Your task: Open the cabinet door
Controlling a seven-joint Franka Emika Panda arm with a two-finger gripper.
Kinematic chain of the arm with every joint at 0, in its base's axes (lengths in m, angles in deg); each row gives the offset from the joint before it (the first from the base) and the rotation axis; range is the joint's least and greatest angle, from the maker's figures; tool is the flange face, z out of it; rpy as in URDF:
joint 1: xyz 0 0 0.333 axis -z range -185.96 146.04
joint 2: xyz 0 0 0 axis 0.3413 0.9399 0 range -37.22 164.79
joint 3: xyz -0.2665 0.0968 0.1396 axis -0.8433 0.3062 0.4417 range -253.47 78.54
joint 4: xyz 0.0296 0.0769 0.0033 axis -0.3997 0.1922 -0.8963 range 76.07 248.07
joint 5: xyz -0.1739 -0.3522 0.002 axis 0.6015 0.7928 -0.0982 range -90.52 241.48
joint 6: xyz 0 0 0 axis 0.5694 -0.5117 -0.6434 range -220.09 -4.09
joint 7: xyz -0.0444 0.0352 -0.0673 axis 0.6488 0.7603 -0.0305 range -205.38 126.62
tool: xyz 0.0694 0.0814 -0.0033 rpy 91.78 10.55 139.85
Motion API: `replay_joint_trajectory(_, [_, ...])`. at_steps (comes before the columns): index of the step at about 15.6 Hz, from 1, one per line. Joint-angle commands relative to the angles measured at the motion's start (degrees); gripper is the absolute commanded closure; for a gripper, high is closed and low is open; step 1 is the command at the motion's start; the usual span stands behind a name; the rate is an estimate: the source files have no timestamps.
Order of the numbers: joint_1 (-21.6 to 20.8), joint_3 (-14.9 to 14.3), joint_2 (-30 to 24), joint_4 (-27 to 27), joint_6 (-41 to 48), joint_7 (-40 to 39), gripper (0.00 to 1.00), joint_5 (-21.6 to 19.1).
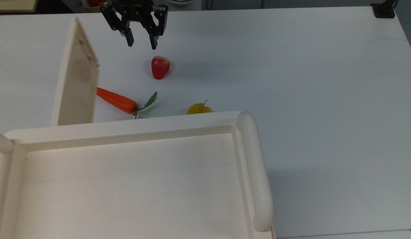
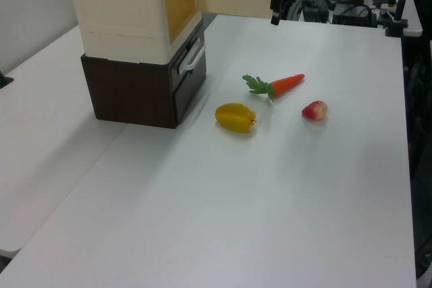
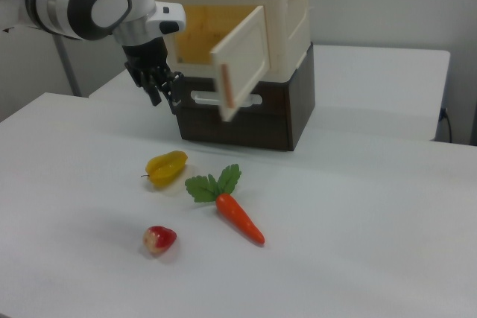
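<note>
Cream-white flat plastic cabinet door (image 1: 76, 79) swung wide open from large cream-white plastic cabinet (image 3: 246, 13). Black two-finger claw (image 1: 141, 42) apart, empty, clear of door, above white worktop (image 1: 291, 83) near red toy strawberry (image 1: 159, 67).

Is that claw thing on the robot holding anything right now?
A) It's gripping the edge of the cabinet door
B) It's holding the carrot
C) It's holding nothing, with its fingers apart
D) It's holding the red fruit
C. The gripper has its fingers spread and empty, hanging above the table apart from the swung-open cabinet door, while the carrot and the red fruit lie on the table.
</note>
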Motion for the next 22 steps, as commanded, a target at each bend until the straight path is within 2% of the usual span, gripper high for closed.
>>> replay_joint_trajectory(1, [1.12,-0.06,-4.10,2.11,7.49,-0.37,0.00,1.04])
replay_joint_trajectory(5, [1.03,-0.06,-4.64,1.32,12.79,-0.37,0.00,7.09])
replay_joint_trajectory(10, [1.47,-0.06,-4.55,0.44,12.88,-0.28,0.00,8.60])
replay_joint_trajectory(22, [1.38,-0.06,-3.76,0.26,12.88,-0.28,0.00,8.51])
